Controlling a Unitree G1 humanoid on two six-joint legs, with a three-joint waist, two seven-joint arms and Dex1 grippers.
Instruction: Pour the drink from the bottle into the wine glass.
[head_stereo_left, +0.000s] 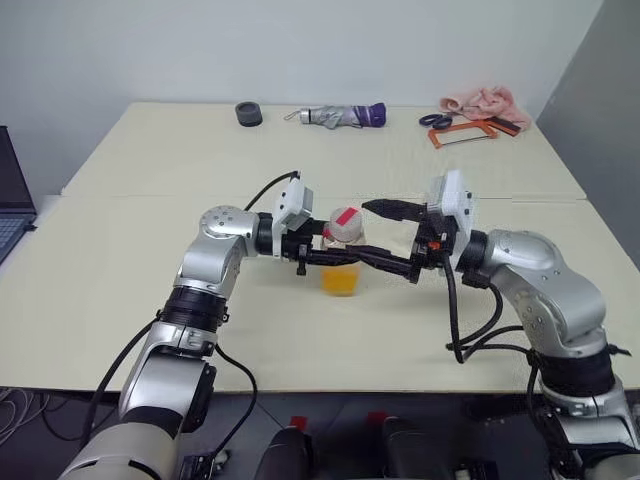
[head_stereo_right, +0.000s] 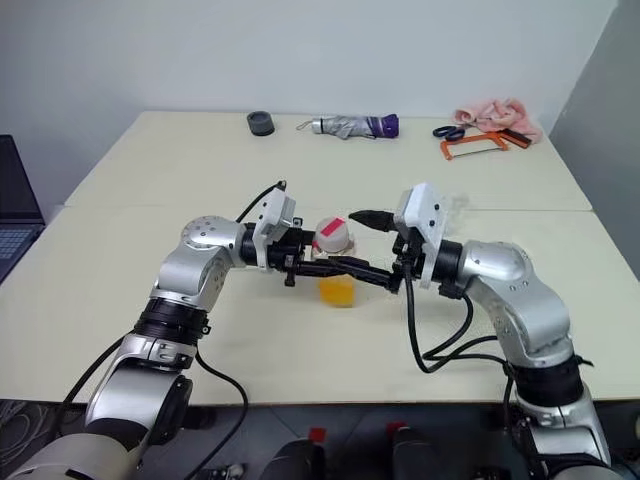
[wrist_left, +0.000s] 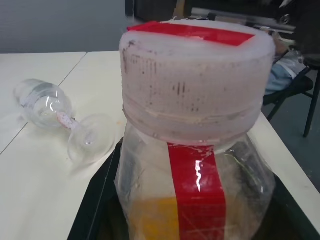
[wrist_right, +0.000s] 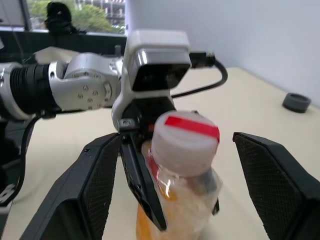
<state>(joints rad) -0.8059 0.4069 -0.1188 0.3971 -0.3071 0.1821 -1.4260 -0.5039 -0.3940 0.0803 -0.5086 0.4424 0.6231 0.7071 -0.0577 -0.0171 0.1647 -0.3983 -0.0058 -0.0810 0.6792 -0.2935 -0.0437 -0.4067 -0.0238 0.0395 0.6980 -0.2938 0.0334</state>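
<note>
We're gripping the bottle (head_stereo_left: 342, 247) mid-frame with our left gripper (head_stereo_left: 335, 258) — the right gripper (wrist_right: 180, 185) is spreading wide around its cap (wrist_right: 185, 136). The wine glass (wrist_left: 62, 120) is lying tipped over on the table (head_stereo_left: 150, 180).

Even, bright overhead light; soft shadows on the bench (head_stereo_left: 150, 250). Glare streaks the bottle (wrist_left: 195, 200) label. The wine glass (wrist_left: 60, 120) appears slightly soft.

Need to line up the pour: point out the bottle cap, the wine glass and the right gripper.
Cap (wrist_right: 185, 142): right wrist view, its side wall.
Wine glass (wrist_left: 42, 102): left wrist view, bowl, lying on its side.
Right gripper (wrist_right: 175, 185): right wrist view, midway between fingertips.
</note>
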